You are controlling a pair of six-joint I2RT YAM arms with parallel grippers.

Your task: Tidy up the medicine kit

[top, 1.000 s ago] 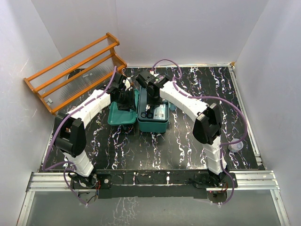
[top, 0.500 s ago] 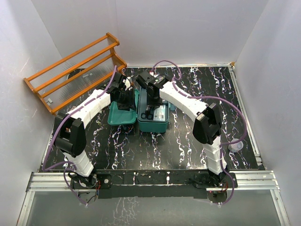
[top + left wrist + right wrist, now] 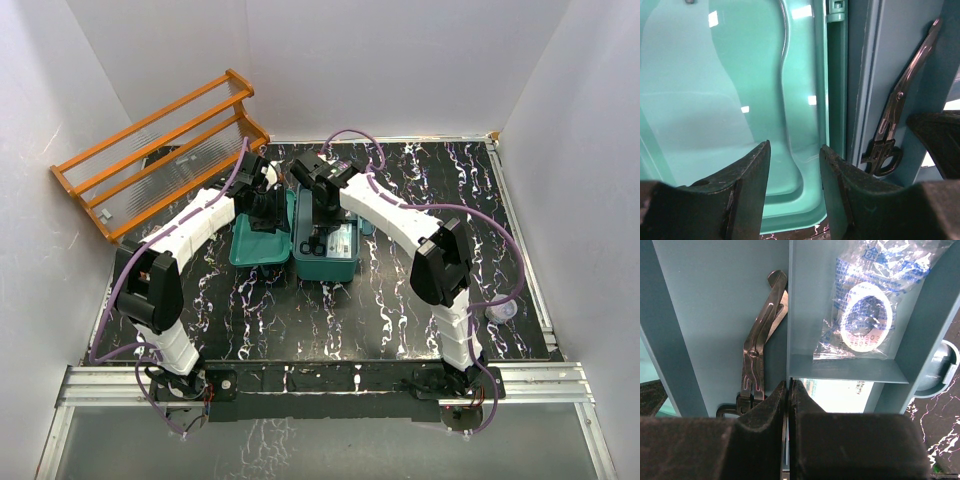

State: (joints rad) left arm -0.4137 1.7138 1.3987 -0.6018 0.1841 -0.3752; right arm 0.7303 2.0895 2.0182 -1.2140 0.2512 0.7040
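At the far left one orange wooden rack (image 3: 150,165), slatted and backed with ribbed clear sheet, leans against the white wall. The counter (image 3: 400,300) is glossy black, veined in white like marble. Two white arms with black joints reach over it. The left claw (image 3: 792,150) hangs over the smooth, shiny teal inside of the lid (image 3: 715,100); its two matte black fingers stand a little apart with nothing between them. The one medicine kit (image 3: 325,262), a rounded-cornered teal plastic box, lies open just left of the counter's middle, lid flat to the left and base to the right. Inside the base sits a dull blue-grey divided tray (image 3: 715,300). Its left compartment holds one pair of dark metal scissors (image 3: 760,350) with bent blades; the next holds one crinkled clear packet (image 3: 870,305) printed in blue, with a white ring-shaped roll inside. The right claw (image 3: 788,385) grips the divider between them, fingers closed on its thin wall. Far right on the counter lies one small clear round thing (image 3: 500,312), too small to name.
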